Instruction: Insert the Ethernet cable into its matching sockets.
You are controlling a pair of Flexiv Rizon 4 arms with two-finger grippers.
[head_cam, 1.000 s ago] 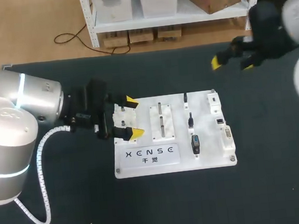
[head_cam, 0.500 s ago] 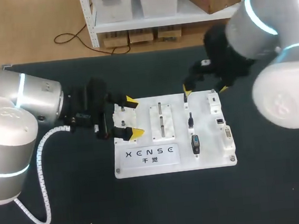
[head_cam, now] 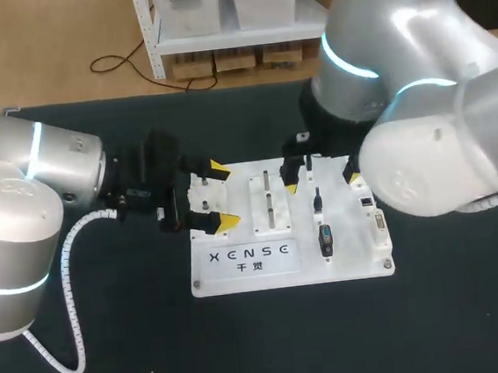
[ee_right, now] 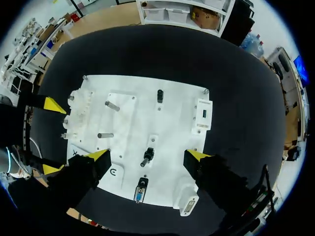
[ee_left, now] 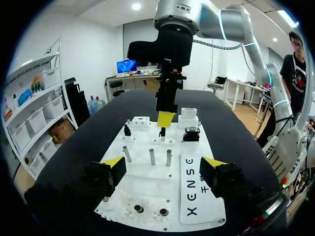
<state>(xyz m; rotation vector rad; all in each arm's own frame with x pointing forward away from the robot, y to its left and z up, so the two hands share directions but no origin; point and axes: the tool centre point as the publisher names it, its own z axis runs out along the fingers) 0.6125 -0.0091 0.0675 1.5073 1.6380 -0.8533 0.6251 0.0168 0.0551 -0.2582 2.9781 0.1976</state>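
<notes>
The white connector board (head_cam: 240,275) lies mid-table. Down its right half stand three short dark plugs (head_cam: 318,202), with white socket blocks (head_cam: 354,167) along its right edge. I cannot tell which of them is the Ethernet part, and no loose cable shows. My right gripper (head_cam: 322,182) hangs open above the plug row. In the right wrist view the middle plug (ee_right: 147,156) lies below, between the fingers of this gripper (ee_right: 147,155). My left gripper (head_cam: 222,195) stands open at the board's left edge and holds nothing. In the left wrist view that gripper (ee_left: 163,164) straddles the board (ee_left: 197,196).
Metal pegs (head_cam: 269,204) stand in a block left of the plugs, ahead of the left gripper as pegs (ee_left: 152,156). Dark table surface surrounds the board. The bulky right arm (head_cam: 399,93) covers the table's back right.
My right arm has swung in from the far right and come down over the board's plug row, its gripper staying open. The left arm has kept still.
</notes>
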